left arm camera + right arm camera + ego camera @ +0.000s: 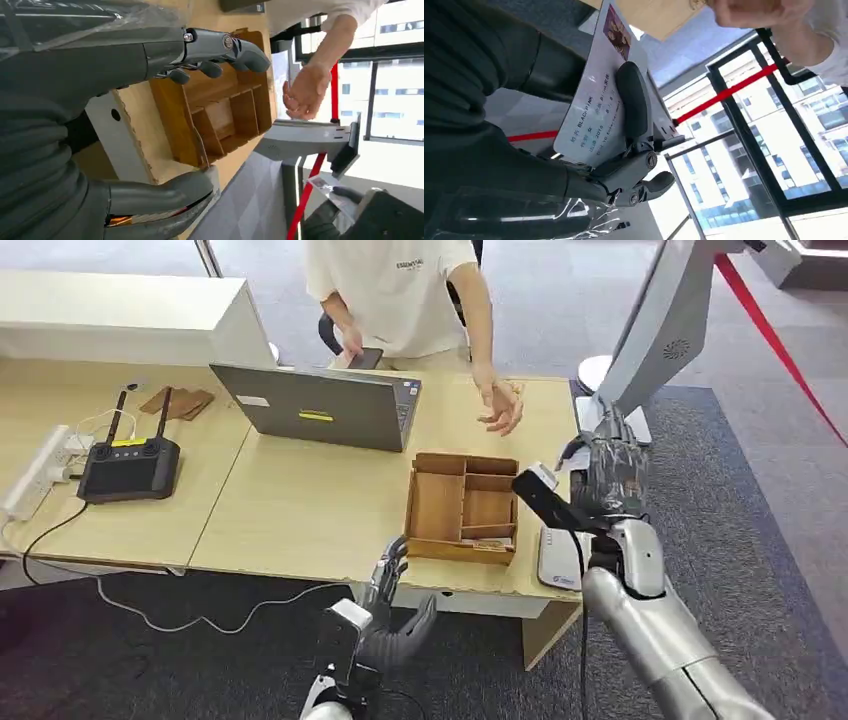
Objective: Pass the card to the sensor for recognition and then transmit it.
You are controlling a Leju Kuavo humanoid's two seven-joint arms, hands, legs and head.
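Note:
My right hand (612, 475) is raised beside the table's right end and pinches a white printed card (594, 115) between thumb and fingers. The same card (327, 187) appears far off in the left wrist view. A flat white sensor pad (558, 562) lies on the table's right edge, just below and left of that hand. A person's open hand (503, 405) reaches over the table's far right corner, beyond my right hand. My left hand (388, 608) hangs below the table's front edge, fingers spread and holding nothing.
A wooden divided tray (463, 505) sits near the front edge beside the sensor pad. A grey laptop (320, 405) stands behind it, and a black controller (130, 468) with cables lies at the left. A grey gate post (665, 325) and red barrier stand right.

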